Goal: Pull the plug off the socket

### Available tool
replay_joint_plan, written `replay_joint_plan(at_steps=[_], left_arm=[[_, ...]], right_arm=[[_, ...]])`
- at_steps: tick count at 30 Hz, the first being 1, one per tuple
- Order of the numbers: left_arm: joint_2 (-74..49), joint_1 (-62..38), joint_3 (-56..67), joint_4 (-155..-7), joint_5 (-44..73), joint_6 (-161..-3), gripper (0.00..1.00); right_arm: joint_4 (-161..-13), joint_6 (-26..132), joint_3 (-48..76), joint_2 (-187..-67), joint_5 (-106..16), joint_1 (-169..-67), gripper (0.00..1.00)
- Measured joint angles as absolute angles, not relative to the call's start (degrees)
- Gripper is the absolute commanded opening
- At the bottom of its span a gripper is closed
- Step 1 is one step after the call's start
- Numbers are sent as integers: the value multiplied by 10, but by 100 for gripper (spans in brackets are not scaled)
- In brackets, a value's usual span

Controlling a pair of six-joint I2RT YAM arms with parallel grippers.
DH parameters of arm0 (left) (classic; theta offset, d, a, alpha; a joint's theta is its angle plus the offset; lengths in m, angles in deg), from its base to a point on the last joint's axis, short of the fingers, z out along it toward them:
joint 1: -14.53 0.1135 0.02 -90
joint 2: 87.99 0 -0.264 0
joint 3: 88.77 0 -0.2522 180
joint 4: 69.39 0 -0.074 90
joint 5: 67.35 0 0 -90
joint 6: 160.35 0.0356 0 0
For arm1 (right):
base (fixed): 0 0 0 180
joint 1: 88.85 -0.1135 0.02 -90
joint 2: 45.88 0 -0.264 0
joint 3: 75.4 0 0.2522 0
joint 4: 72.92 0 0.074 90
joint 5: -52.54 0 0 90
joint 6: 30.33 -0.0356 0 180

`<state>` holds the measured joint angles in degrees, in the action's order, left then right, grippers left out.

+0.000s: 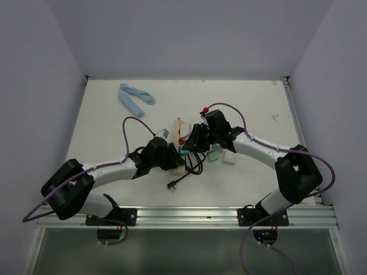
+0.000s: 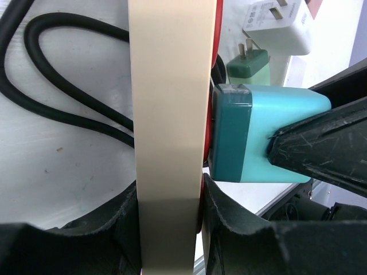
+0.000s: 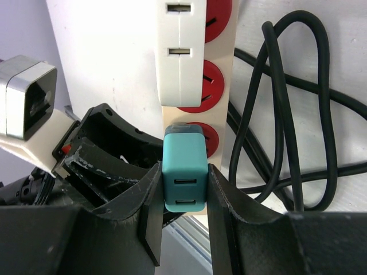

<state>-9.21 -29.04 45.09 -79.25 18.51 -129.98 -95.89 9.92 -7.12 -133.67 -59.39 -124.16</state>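
Note:
The plug is a teal USB charger block, sitting against a red socket of a beige power strip. My right gripper is shut on the teal plug, one finger on each side. At the strip's near end my left gripper is shut on the strip itself, clamping it edgewise. In the top view both grippers meet at mid-table, the left gripper just below the plug and the right gripper above it.
A white plug fills a socket farther up the strip. The strip's black cable loops beside it. A green plug and a white adapter lie to the right. A blue object rests at the back left.

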Motion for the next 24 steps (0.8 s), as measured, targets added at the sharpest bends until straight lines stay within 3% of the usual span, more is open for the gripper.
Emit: replay_joint_plan(at_steps=[9,24], left_arm=[[-90,-291,449,-802,210,-1313,0],[-114,-311,451,-799,170,-1310,0]], right_arm=[[-983,122,-34,-1371,-596,-1242,0],[-841,91,-208,-1221,-594,-1237,0]])
